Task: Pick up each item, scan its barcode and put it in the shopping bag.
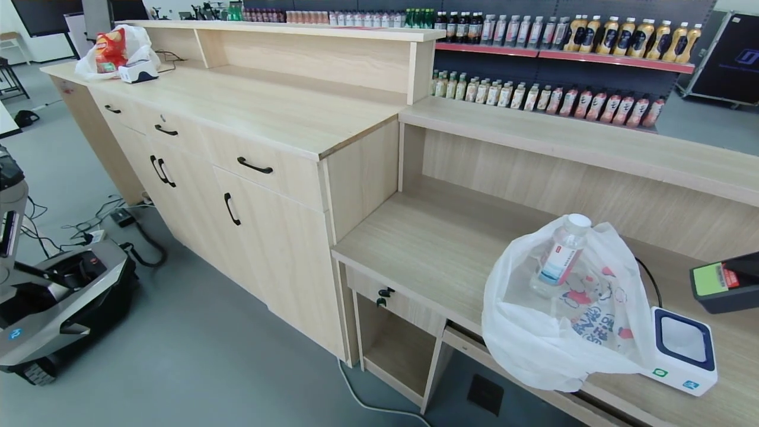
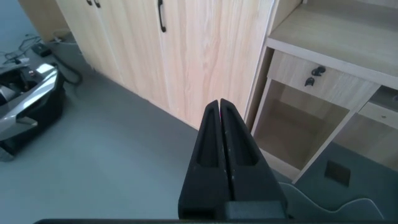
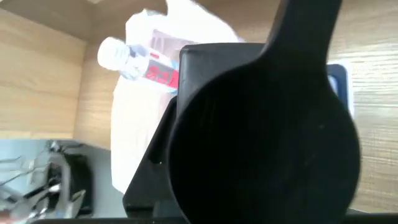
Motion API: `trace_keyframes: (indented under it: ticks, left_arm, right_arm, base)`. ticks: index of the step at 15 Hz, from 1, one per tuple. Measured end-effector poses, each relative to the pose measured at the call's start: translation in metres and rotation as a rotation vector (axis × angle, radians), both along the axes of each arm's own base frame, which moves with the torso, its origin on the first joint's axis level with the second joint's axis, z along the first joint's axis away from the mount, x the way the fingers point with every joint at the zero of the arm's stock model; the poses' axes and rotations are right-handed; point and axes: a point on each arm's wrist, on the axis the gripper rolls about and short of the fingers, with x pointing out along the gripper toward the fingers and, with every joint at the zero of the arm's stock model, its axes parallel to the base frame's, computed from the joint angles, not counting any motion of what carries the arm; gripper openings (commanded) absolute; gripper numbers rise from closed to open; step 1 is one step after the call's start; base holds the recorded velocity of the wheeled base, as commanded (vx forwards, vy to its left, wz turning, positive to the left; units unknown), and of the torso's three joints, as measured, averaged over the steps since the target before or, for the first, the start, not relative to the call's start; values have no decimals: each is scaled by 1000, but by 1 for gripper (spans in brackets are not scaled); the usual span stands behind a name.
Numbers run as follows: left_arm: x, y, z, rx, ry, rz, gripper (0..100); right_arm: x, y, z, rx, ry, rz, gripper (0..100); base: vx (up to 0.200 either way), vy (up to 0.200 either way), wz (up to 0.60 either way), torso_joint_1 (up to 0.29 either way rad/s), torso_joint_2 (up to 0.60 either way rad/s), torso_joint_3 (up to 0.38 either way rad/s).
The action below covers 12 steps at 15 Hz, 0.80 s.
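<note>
One bottle (image 1: pixel 562 252) inside shopping bag (image 1: pixel 533 344), left gripper (image 2: pixel 220 104) closed, well apart.

The lower counter (image 1: pixel 427 237) lies bare from its left end to the shopping bag (image 1: pixel 533 338), walled on the left by the tall cabinet's side panel (image 1: pixel 362 172) and behind by the back board (image 1: pixel 533 178). The bag's mouth gapes upward, partly taken up by a standing bottle (image 1: pixel 562 255). The scanner (image 1: pixel 682 350) sits against the bag's right side and a dark box (image 1: pixel 724 287) hangs in the right gripper near behind it, with only a narrow strip between. The left gripper (image 2: pixel 221 109), fingers pressed together, hangs over open grey floor (image 2: pixel 124 162) before the cabinet doors (image 2: pixel 186 56).
</note>
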Motion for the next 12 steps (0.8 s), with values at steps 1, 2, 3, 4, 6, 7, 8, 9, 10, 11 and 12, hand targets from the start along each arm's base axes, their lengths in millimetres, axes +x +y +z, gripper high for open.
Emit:
trace_keyframes:
  ticks: [1, 2, 3, 4, 6, 7, 8, 9, 10, 11, 12]
  left_arm:
    - [0, 0, 0, 0, 0, 0, 0]
    - [0, 0, 0, 0, 0, 0, 0]
    - [0, 0, 0, 0, 0, 0, 0]
    - [0, 0, 0, 0, 0, -1, 0]
    - [0, 0, 0, 0, 0, -1, 0]
    - [0, 0, 0, 0, 0, -1, 0]
    - [0, 0, 0, 0, 0, 0, 0]
    - [0, 0, 0, 0, 0, 0, 0]
    - [0, 0, 0, 0, 0, 0, 0]
    - [0, 0, 0, 0, 0, 0, 0]
    - [0, 0, 0, 0, 0, 0, 0]
  right_arm:
    - [1, -7, -4, 29, -8, 36, 0]
    - [3, -13, -6, 25, -28, 57, 0]
    - [5, -20, -9, 2, -44, 69, 0]
    - [6, -27, -15, -10, -37, 71, 0]
    - [7, -40, -26, -36, -24, 74, 0]
    - [7, -47, -32, -63, -9, 76, 0]
    - [6, -52, -39, -86, 6, 79, 0]
    - [5, -57, -46, -104, 26, 80, 0]
    - [4, -60, -51, -99, 42, 76, 0]
    - [4, -62, -54, -91, 51, 73, 0]
    - [4, -63, -56, -84, 56, 74, 0]
  base:
    - [0, 0, 0, 0, 0, 0]
    - [0, 0, 0, 0, 0, 0]
    - [0, 0, 0, 0, 0, 0]
    - [0, 0, 0, 0, 0, 0]
    - [0, 0, 0, 0, 0, 0]
    - [0, 0, 0, 0, 0, 0]
    - [0, 0, 0, 0, 0, 0]
    - [0, 0, 0, 0, 0, 0]
    - [0, 0, 0, 0, 0, 0]
    - [0, 0, 0, 0, 0, 0]
    - [0, 0, 0, 0, 0, 0]
